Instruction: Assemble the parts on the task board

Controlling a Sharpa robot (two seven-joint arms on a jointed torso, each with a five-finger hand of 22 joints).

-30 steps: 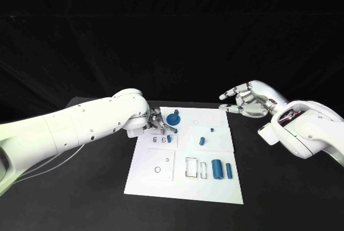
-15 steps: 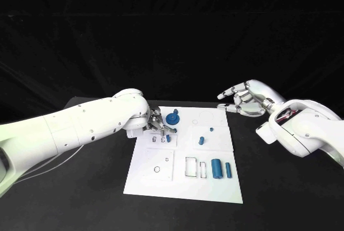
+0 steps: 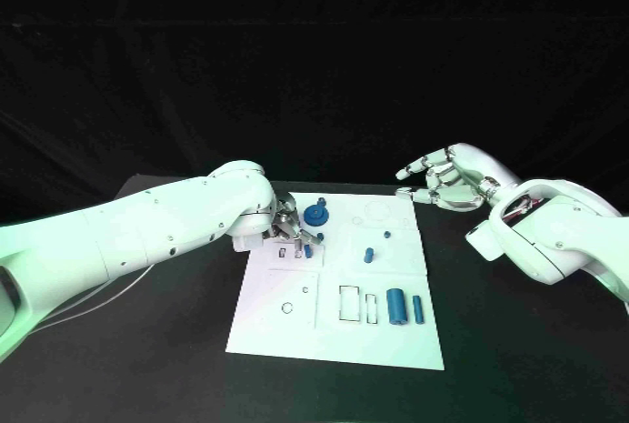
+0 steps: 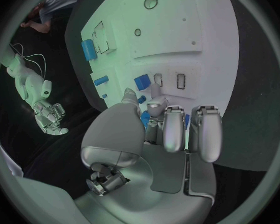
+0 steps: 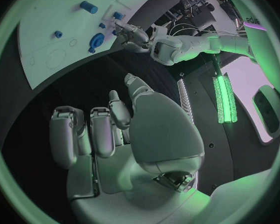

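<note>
Task board lies before us; our left robot hand is empty above its far-left slots, our right robot hand hovers empty, fingers apart.

Left robot hand low over the far-left corner of the task board, fingers just above the small slots and beside the blue round part, blocking approach from that side. Right robot hand raised off the far-right corner, fingers apart, well clear of the two blue cylinders and the small blue pieces mid-board. Open board surface along the near edge and bare black tabletop on both sides.
</note>
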